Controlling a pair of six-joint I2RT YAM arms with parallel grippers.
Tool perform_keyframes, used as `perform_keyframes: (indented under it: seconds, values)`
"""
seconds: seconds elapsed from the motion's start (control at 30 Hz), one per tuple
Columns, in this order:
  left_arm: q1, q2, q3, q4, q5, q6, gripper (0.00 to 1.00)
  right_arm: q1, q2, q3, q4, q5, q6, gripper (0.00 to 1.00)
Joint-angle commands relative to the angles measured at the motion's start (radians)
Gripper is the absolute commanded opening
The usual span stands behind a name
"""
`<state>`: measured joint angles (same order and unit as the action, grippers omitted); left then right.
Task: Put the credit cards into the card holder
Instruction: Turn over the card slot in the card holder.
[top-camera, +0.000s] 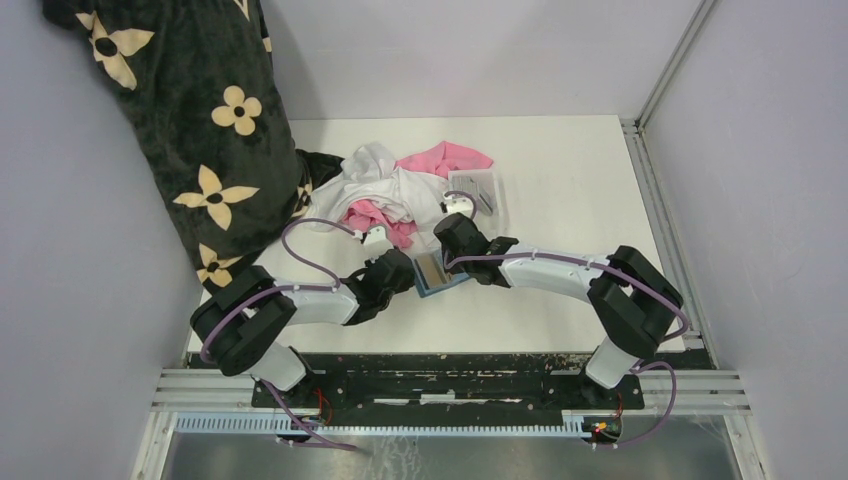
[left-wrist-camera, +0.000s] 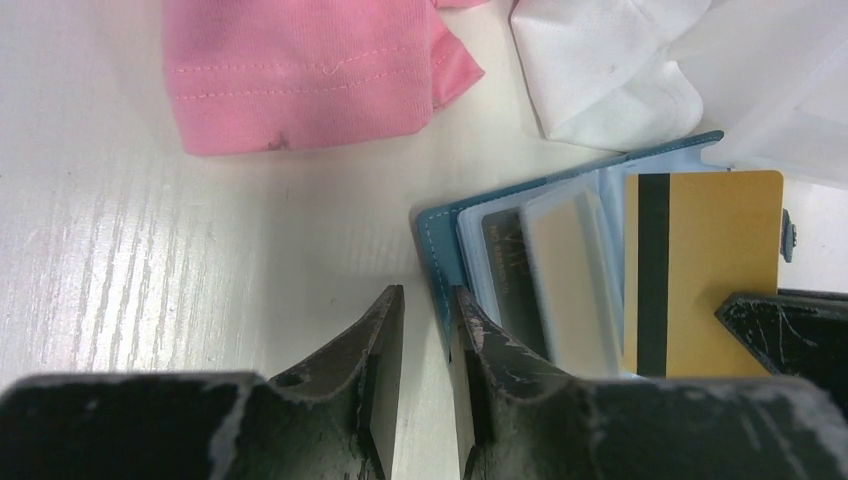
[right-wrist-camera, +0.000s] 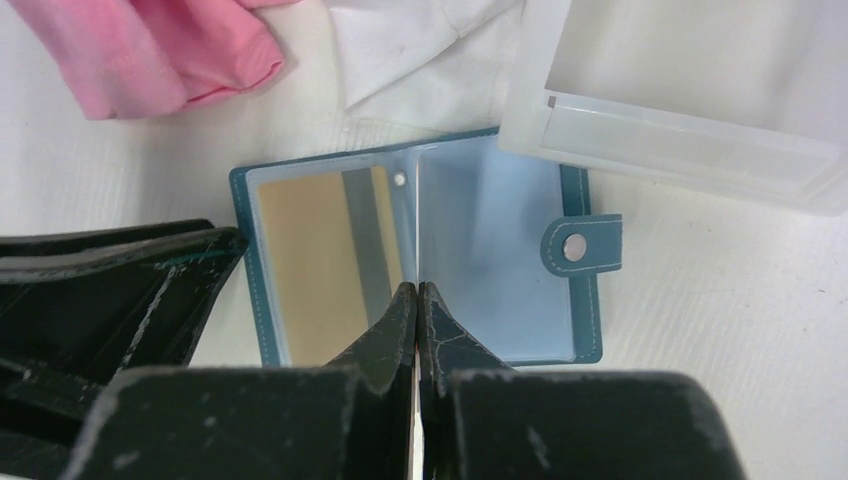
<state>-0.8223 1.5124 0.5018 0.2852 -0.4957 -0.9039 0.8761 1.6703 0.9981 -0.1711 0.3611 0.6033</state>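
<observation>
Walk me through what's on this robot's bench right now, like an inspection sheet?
Surface: white table.
Job's things: teal card holder lies open; gold card on one page, dark card in a sleeve; grey cards in the clear tray.
Clutter: pink garment, white garment, black floral blanket.
Grippers: left gripper jaws slightly apart, astride the holder's edge; right gripper shut, tips at its fold.
Cables: purple cables loop along both arms.
Surroundings: pale walls, aluminium rails.
</observation>
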Motion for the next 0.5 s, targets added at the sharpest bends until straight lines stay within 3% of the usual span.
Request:
perform_keyframes:
  seconds: [0.0, 0.47]
  values:
    - [-0.001, 0.05, -0.009, -0.037, 0.011, -0.035, 0.31, -0.003, -0.063, -0.003, 0.021, -0.05, -0.041, 0.01]
    - [0.0, 0.13, 0.0, -0.006, 0.037, -0.046, 0.2, -0.038, -0.082, 0.014, 0.023, -0.118, -0.072, 0.01]
